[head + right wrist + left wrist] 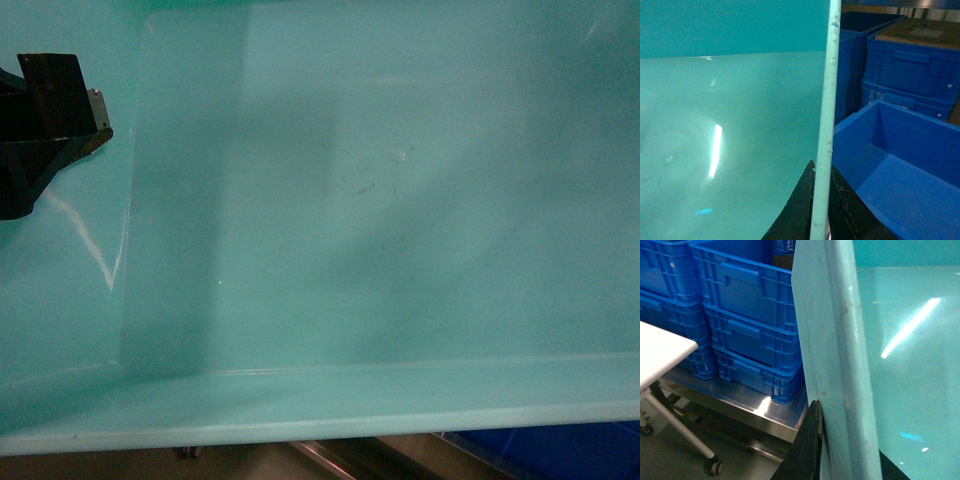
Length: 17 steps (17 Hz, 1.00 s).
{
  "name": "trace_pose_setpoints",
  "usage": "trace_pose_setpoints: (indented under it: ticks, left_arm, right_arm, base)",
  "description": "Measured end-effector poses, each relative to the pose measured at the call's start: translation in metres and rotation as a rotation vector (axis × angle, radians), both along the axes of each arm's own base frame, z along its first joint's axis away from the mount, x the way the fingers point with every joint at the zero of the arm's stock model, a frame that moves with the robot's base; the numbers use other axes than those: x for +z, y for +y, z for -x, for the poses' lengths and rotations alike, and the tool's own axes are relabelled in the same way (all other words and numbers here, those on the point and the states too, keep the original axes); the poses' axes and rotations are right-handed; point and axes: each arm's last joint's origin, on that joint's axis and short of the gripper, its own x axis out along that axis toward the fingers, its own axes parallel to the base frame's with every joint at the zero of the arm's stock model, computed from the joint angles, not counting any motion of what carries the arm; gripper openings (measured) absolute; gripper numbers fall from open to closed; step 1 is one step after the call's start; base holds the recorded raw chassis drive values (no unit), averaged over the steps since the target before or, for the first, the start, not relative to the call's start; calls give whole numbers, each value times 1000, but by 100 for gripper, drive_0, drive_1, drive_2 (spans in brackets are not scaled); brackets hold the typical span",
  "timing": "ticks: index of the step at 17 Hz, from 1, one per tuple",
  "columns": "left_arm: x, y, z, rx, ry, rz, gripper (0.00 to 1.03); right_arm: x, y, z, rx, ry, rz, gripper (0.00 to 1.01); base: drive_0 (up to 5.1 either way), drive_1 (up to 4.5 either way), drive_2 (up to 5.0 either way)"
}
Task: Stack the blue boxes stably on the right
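In the head view, almost the whole frame is filled by the inside of a light turquoise tub, tipped towards the camera, with its flat rim along the bottom edge. Part of the left hand is seen as a dark shape at the tub's upper left wall. Below the rim, a sliver of a royal-blue crate is glimpsed.

In the left wrist view, what the head view hides is shown: the left hand is closed on the tub's rim, one dark finger pressed against the outer face. Left of the tub, stacked royal-blue crates are seen on a metal shelf, with a white bench at the far left.

In the right wrist view, the right hand is seen gripping the tub's opposite rim, a finger on each side. Just right of the tub, an open royal-blue crate is shown, with further crates stacked behind.
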Motion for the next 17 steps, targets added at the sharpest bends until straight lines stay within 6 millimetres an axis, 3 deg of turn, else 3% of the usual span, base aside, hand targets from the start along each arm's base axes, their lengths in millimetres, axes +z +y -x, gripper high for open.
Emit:
trace_pose_setpoints:
  ticks: [17]
  left_arm:
    - [0, 0, 0, 0, 0, 0, 6]
  right_arm:
    - [0, 0, 0, 0, 0, 0, 7]
  base:
    - [-168, -168, -168]
